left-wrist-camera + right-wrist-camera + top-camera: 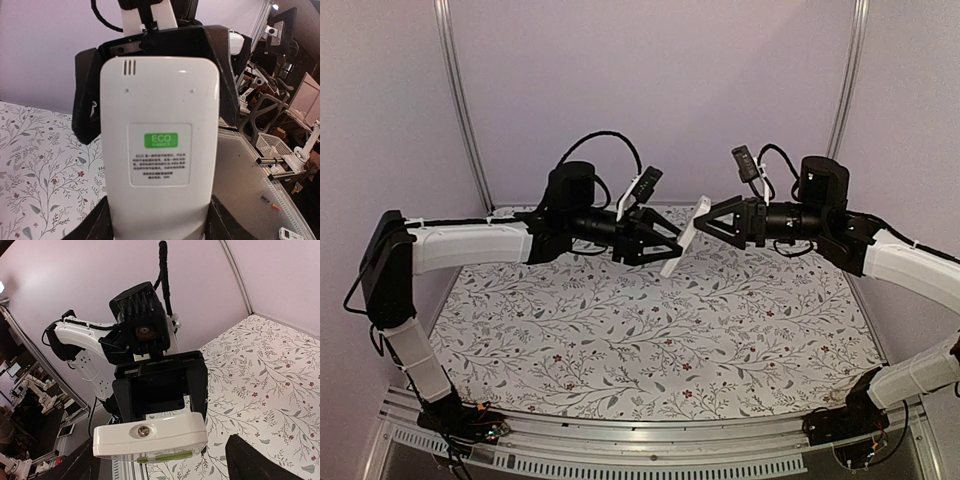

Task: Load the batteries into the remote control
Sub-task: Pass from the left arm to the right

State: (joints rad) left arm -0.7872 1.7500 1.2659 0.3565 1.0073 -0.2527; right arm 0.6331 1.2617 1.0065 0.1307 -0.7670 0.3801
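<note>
At the centre of the top view, above the table, the slim white plastic remote control (685, 235) is held in the air between the two arms, tilted, its upper end toward the right of the frame.

Left wrist view: the remote control (160, 150) fills the middle of the frame.
- The face is smooth, glossy white plastic with rounded upper corners.
- Three short vertical slots (130, 67) are cut near the upper left, with two small dimples below them.
- A square printed label (160, 155) carries a green "ECO" badge. The print below it is too fine to read.

Right wrist view: the remote control (150, 437) shows end-on in the lower centre.
- It is a flattened white block with rounded edges.
- A round metallic stud (145, 430) is set in the end.
- A thin green strip (165, 456) runs along its lower edge.

The left gripper (672, 240), of matt black plastic, is clamped on the lower part of the remote control, one finger (97, 225) against each long edge.

The right gripper (705, 225) straddles the upper end open wider than the body. Its fingers (250, 460) do not yet press the plastic.

The table carries a white cloth printed with grey leafy sprigs and small red flowers (650, 330).
</note>
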